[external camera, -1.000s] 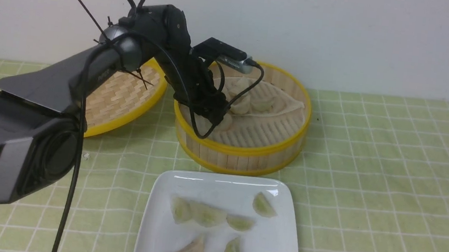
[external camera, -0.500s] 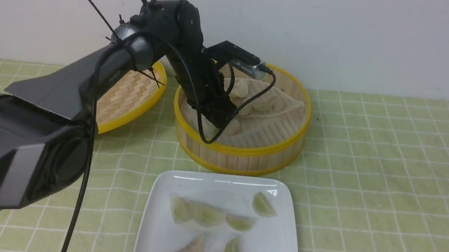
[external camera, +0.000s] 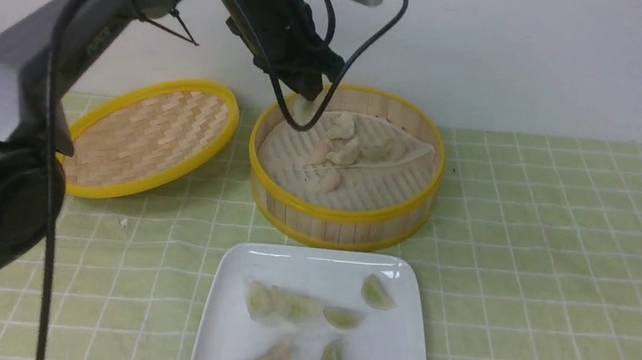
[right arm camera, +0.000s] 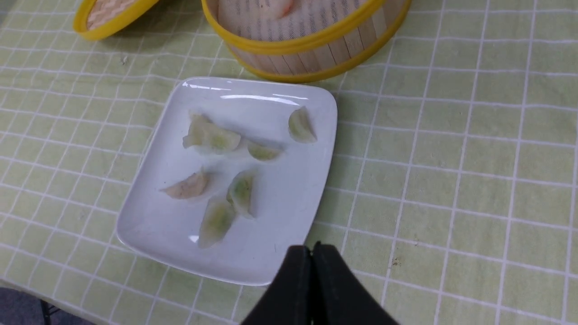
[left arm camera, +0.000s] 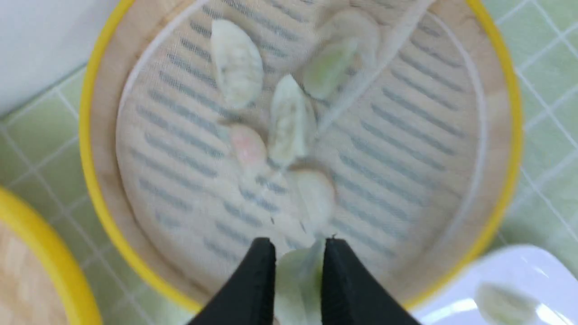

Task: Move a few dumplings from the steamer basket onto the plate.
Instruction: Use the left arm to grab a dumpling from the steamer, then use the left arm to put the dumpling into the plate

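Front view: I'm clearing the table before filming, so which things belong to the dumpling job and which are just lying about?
In the job:
steamer basket
dumplings inside it
dumpling pinched in the left gripper fingers
plate
dumplings on it

Lying about:
woven lid
small crumb on the cloth

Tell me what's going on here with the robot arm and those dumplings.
The robot's left pincer is clamped on a pale green dumpling, held in the air above the steamer basket. A few more dumplings sit inside the basket. Several others lie on the white plate in front of it. The right pincer is shut on nothing, over by the plate's edge.
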{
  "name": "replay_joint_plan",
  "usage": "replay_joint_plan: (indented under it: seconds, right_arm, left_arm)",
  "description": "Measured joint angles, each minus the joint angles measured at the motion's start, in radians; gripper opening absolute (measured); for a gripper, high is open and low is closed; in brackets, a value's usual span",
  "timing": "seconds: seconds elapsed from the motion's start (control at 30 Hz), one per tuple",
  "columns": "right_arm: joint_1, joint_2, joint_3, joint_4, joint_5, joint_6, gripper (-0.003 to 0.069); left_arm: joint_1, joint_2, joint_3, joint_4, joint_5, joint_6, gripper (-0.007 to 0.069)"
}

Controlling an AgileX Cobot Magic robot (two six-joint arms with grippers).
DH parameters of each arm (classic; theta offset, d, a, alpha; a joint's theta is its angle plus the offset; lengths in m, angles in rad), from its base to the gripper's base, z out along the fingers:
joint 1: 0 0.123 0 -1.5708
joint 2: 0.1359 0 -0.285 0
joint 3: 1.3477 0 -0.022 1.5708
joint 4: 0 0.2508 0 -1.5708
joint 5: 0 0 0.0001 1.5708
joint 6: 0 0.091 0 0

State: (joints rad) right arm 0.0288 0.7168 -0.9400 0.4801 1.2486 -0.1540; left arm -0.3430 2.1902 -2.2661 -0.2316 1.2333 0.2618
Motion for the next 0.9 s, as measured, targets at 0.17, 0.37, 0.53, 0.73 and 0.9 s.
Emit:
replay_joint_plan:
  seconds: [0.17, 0.37, 0.53, 0.73, 0.9]
  right_arm:
    - [0.000, 0.000, 0.000, 0.001, 0.014, 0.000, -0.0015]
    - [0.000, 0.001, 0.000, 0.004, 0.016, 0.000, -0.0015]
    - [0.000, 0.001, 0.000, 0.004, -0.002, 0.000, -0.0015]
    - [0.000, 0.001, 0.000, 0.004, -0.013, 0.000, -0.0015]
    - [0.000, 0.026, -0.001, 0.003, -0.007, -0.007, -0.0015]
  left_arm:
    - [0.000, -0.200, 0.319, -0.001, -0.001, -0.011, 0.0108]
    - [0.000, -0.358, 0.774, -0.051, -0.001, -0.014, 0.0108]
    - [0.000, -0.369, 0.994, -0.127, -0.074, 0.037, 0.0108]
    - [0.000, -0.369, 1.062, -0.171, -0.151, 0.085, 0.0108]
    - [0.000, -0.370, 1.065, -0.188, -0.150, 0.093, 0.0120]
